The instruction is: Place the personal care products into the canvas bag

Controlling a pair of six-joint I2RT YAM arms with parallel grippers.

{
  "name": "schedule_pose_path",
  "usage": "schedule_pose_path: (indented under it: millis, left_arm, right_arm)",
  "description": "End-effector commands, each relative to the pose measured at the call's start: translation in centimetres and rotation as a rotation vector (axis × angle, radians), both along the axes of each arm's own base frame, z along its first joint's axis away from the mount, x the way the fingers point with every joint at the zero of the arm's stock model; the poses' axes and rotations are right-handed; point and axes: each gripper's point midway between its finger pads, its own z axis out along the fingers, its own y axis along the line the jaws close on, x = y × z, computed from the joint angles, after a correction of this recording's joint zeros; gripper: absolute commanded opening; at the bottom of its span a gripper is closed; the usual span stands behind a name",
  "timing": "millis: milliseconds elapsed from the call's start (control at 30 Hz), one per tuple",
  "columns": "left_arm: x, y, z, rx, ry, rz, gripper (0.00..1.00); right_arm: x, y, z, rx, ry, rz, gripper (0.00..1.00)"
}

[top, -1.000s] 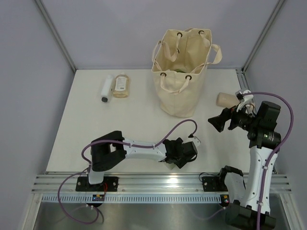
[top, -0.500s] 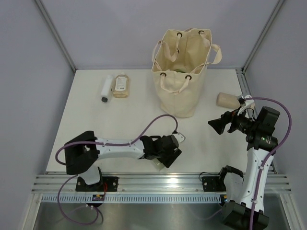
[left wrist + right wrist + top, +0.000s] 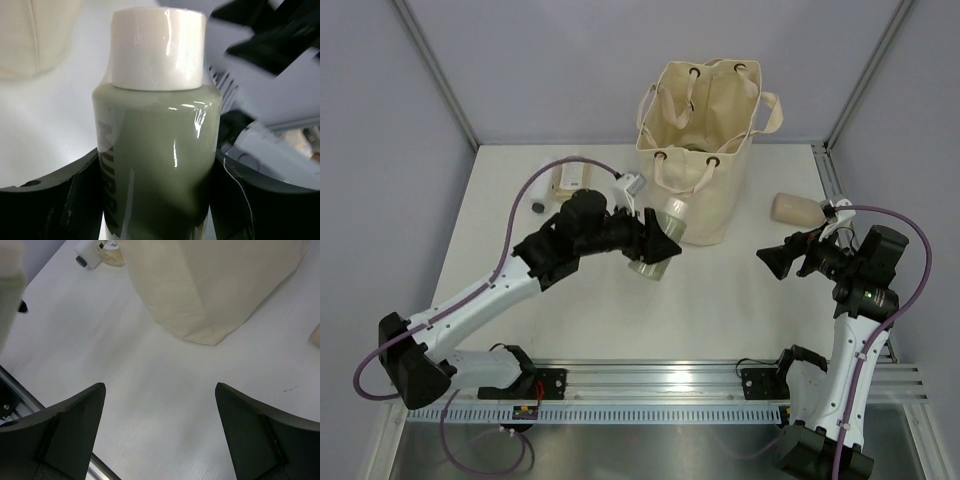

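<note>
My left gripper (image 3: 658, 243) is shut on a sage green bottle (image 3: 647, 266) with a white cap, held above the table just left of the canvas bag's (image 3: 705, 190) front. In the left wrist view the bottle (image 3: 160, 150) fills the space between both fingers of that gripper (image 3: 157, 200). My right gripper (image 3: 780, 258) hangs open and empty right of the bag, over bare table in its wrist view (image 3: 160, 390). A peach bottle (image 3: 792, 208) lies at the right edge. An amber bottle (image 3: 570, 178) and a white tube (image 3: 537, 205) lie at the back left.
The bag (image 3: 215, 285) stands upright with its mouth open and cloth handles hanging. Something green (image 3: 695, 148) shows inside it. The left arm's purple cable (image 3: 590, 162) arcs over the amber bottle. Metal rails (image 3: 640, 385) run along the near edge, and grey walls close in the table.
My left arm has swung from the near edge up and back toward the bag, carrying the sage bottle. The right gripper has stayed nearly still and open.
</note>
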Motion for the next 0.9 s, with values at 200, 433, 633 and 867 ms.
schedule_pose_path:
  millis: [200,433,633,867]
  left_arm:
    - [12.4,0.0,26.5,-0.605,-0.330,0.225,0.00]
    - [25.1,-4.6,27.8,-0.618,-0.413,0.291,0.00]
    - [31.4,-5.5,19.6,-0.445,-0.397,0.423,0.00]
    - [30.6,-7.2,13.3,-0.272,-0.330,0.385,0.36]
  right_arm:
    - [0.1,0.0,0.7,0.010,-0.034,0.006,0.99]
    - [-0.1,0.1,0.8,0.023,-0.041,0.008,1.00]
    - [-0.1,0.0,1.2,0.028,-0.058,0.001,0.99]
    - [-0.3,0.1,1.3,0.037,-0.068,-0.003,0.99]
